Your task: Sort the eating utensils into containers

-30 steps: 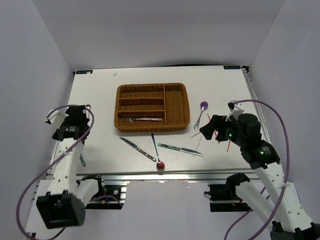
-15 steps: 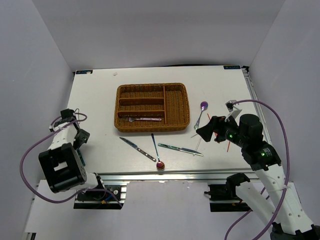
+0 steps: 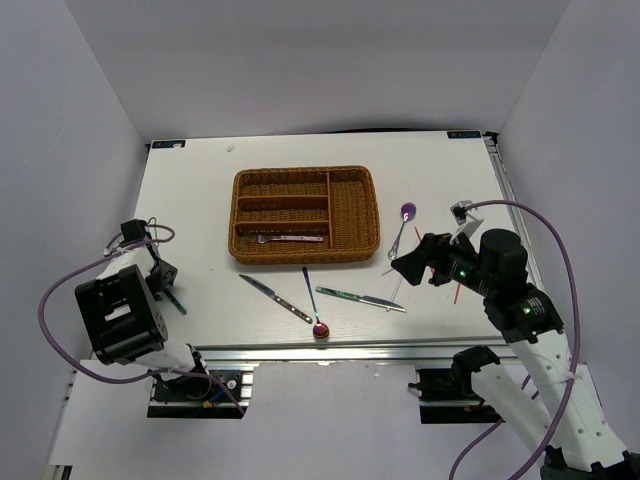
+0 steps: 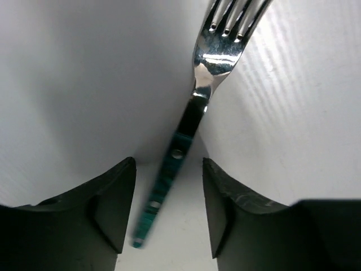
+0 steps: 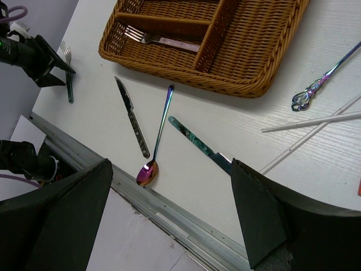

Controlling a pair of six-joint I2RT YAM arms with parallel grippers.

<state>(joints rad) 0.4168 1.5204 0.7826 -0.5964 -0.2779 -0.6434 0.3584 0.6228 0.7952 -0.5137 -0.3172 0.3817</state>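
**One fork put away, the rest left to do**

From above, the brown wicker tray [image 3: 305, 171] is seen in the middle of the white bench [image 3: 190, 190]. Only one fork [image 3: 285, 239] is lying in it, in the long slot nearest the arms. The other slots look bare. Just in front of the tray, a knife [image 3: 274, 298], a long thin spoon [image 3: 311, 295] and a second knife [image 3: 360, 299] are lying on the bench. To the right, a purple spoon [image 3: 402, 228] and red chopsticks [image 3: 456, 291] are lying close to the right jaws. At the left edge, a green-handled fork [image 3: 176, 302] is lying by the left jaws.

In the left wrist view, the green-handled fork is seen flat on the bench, with its handle between the left jaws. The jaws are spread, one on each side of the handle. A little gap is seen on each side, so the fork is not pinched yet.

In the right wrist view, the right jaws are spread wide and nothing is held. They hang over the bench, near white chopsticks [image 5: 316, 120].

The job is judged to be only just begun. One piece is put away and all the others are left. The green-handled fork looks like the next piece to be picked up.
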